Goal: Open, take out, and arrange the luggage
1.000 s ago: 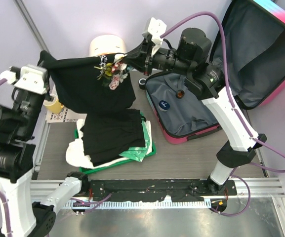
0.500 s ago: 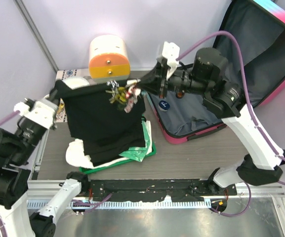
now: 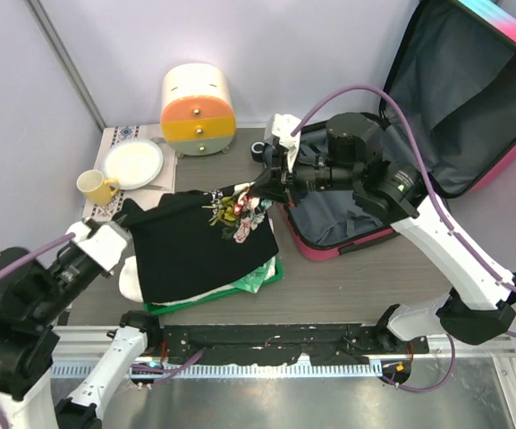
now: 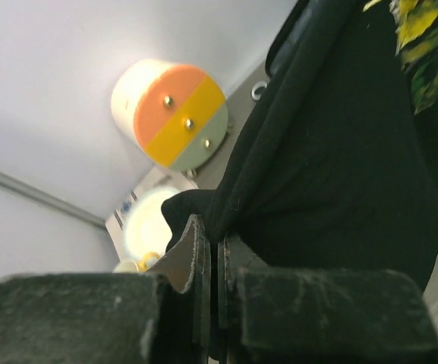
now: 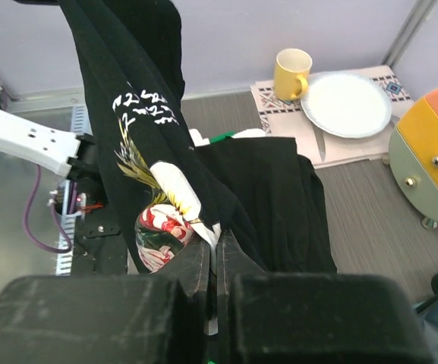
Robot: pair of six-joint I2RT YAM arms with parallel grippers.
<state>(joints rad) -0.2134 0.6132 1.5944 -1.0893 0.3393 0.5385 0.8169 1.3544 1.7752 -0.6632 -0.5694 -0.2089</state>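
Largely hidden under black shirt point(image 3: 195, 255): green tray point(image 3: 276, 271); luggage point(image 3: 472, 107) cropped.

Pink luggage point(image 3: 472, 116) open, lid raised, far right.

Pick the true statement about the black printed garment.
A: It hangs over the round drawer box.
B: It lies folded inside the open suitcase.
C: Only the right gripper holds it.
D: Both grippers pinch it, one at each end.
D: the left gripper and the right gripper are each shut on an edge of the black garment, which spans between them outside the luggage.
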